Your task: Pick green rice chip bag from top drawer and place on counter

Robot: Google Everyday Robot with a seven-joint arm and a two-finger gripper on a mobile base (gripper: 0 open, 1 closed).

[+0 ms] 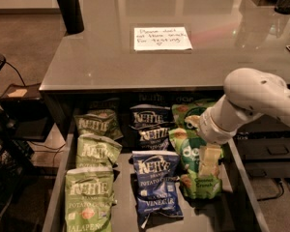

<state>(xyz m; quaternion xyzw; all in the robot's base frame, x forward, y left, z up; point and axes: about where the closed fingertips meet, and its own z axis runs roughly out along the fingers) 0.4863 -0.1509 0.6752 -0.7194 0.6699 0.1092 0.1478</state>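
The green rice chip bag [184, 150] lies at the front of the right row in the open top drawer [56, 201]; its lower edge with pictured chips shows below the arm. My gripper [209, 161] reaches in from the right on a white arm and sits down on the bag's right half, covering part of its lettering. A second dang pouch [187, 113] lies behind it, partly under the wrist. The glossy grey counter [111, 62] stretches beyond the drawer and bears a white handwritten note [162, 38].
Olive-green Kettle bags [89, 197] fill the left row and blue Kettle bags [154, 185] the middle row. A black post [67, 6] stands at the counter's back left. Cables and dark gear [5, 139] lie on the floor at left.
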